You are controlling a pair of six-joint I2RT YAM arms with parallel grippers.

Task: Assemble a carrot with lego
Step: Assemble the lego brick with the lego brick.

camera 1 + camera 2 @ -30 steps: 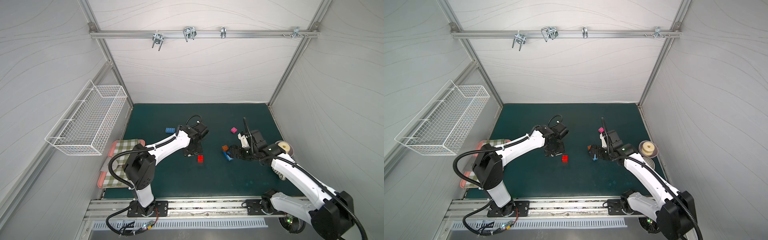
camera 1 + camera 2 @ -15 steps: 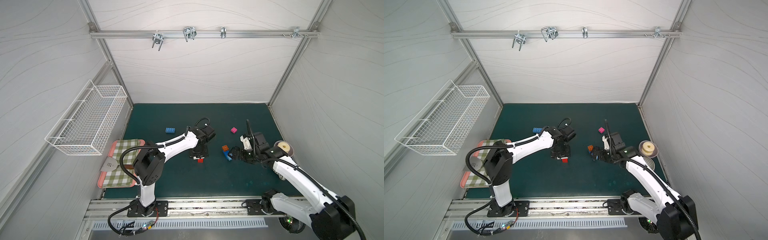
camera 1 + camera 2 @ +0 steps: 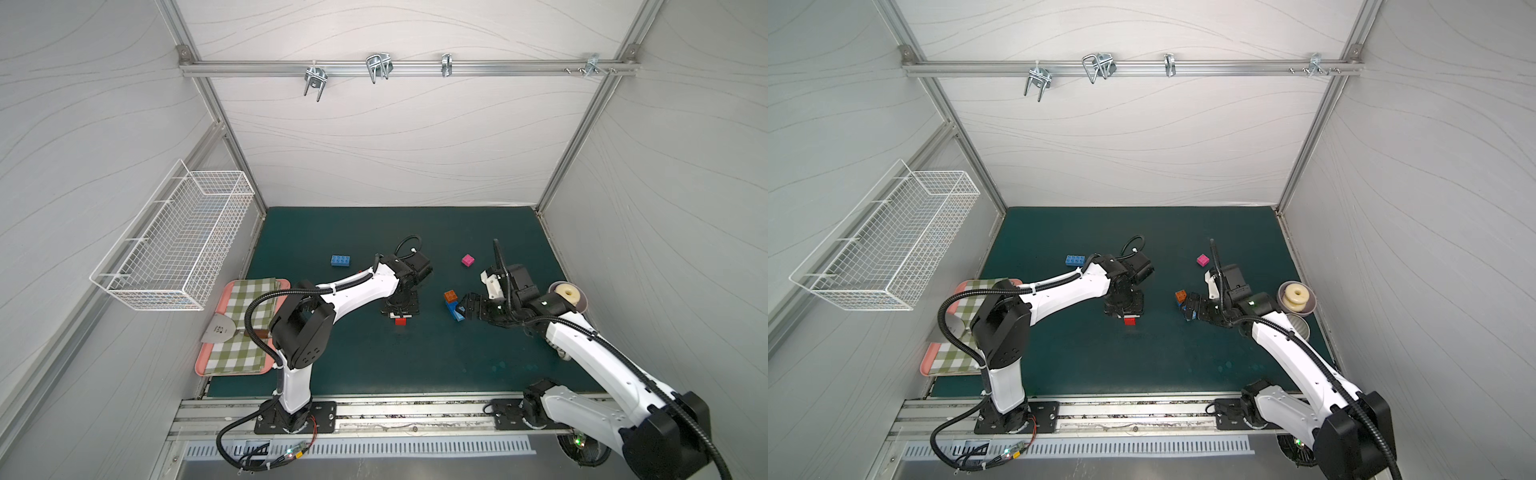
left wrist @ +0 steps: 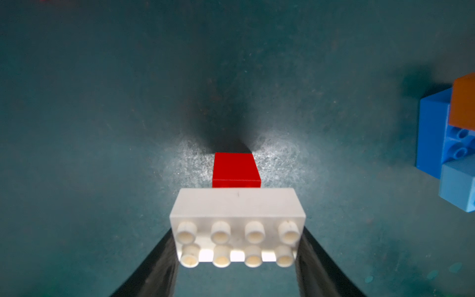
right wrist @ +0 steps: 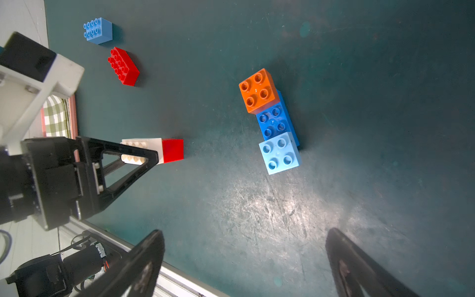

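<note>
My left gripper (image 4: 237,246) is shut on a white brick (image 4: 237,205), fingers on its two short ends, studs facing the wrist. The white brick sits on a small red brick (image 4: 235,169) that rests on the green mat; both top views show this red brick (image 3: 400,321) (image 3: 1130,320) under the gripper. An orange brick (image 5: 257,90) and a light-blue brick (image 5: 279,153) sit on a blue brick (image 5: 273,120) just in front of my open, empty right gripper (image 5: 245,241) (image 3: 465,307). A longer red brick (image 5: 123,66), a blue brick (image 3: 340,260) and a pink brick (image 3: 468,260) lie loose.
A pink tray (image 3: 208,361) with a checked cloth and a metal spatula lies at the mat's left edge. A wire basket (image 3: 178,245) hangs on the left wall. Two bowls (image 3: 1296,296) stand by the right wall, close to my right arm.
My left gripper has carried the white brick rightward and toward the front, onto the small red brick that lay apart a second ago. The right arm shifted only slightly.
</note>
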